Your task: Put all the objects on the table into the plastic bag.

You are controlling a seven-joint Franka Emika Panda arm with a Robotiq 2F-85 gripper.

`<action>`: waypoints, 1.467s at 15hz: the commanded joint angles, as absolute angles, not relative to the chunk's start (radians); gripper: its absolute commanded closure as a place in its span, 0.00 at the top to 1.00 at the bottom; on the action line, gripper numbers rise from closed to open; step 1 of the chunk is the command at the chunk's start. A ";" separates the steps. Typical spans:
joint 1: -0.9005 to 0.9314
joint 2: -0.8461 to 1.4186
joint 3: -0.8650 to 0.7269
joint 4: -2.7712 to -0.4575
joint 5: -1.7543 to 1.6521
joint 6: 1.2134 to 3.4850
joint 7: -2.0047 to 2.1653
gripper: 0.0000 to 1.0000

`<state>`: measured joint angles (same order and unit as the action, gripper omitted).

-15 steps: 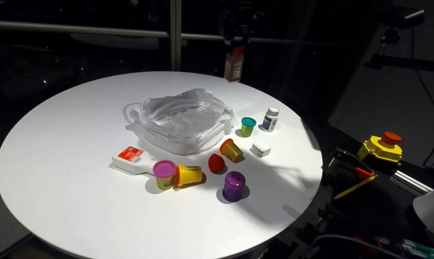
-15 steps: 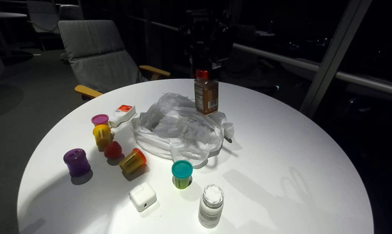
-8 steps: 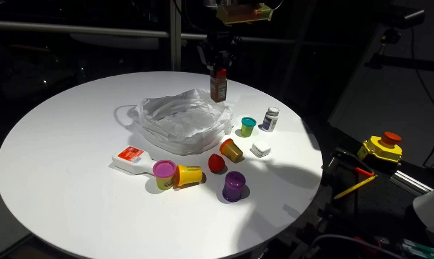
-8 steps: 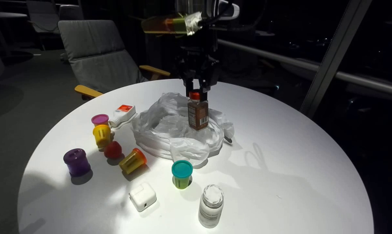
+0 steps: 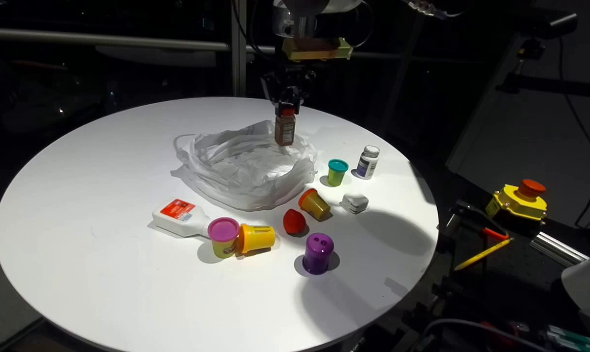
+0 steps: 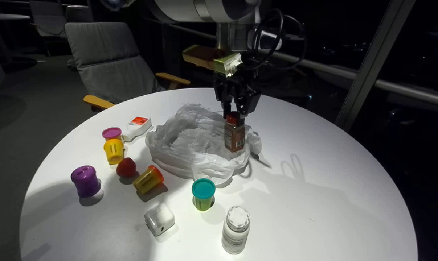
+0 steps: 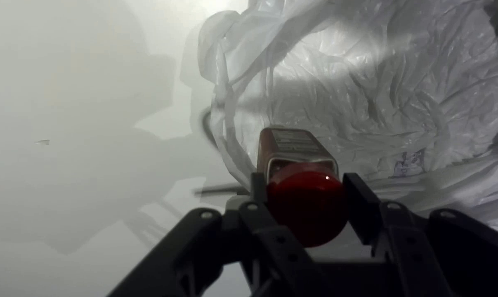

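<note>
Nine to count on the white table (image 5: 128, 293), near to far in an exterior view: purple cup (image 5: 317, 254), pink-lidded cup (image 5: 224, 237), tipped yellow cup (image 5: 257, 238), red-labelled bottle (image 5: 181, 218), red piece (image 5: 294, 222), tipped orange-lidded cup (image 5: 315, 204), white block (image 5: 355, 202), teal-lidded cup (image 5: 337, 173), white bottle (image 5: 368, 163). Beside them, open plastic bag (image 5: 246, 188). Farther back, holding red-capped bottle (image 5: 285, 131) upright over the bag's mouth, near the rim, with gripper (image 5: 287, 109) closed on the cap; touching plastic or apart, unclear.
</note>
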<state>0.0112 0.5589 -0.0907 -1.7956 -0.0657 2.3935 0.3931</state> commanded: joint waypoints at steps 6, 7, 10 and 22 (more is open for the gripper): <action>-0.037 0.618 -0.076 -1.754 0.109 2.440 0.371 0.24; -0.031 0.619 -0.085 -1.760 0.107 2.451 0.376 0.24; -0.037 0.604 -0.079 -1.778 0.123 2.454 0.360 0.74; 0.049 0.219 -0.142 -2.089 -0.114 2.391 0.346 1.00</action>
<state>0.0170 0.4067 -0.1208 -1.9154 -0.0288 2.4242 0.3671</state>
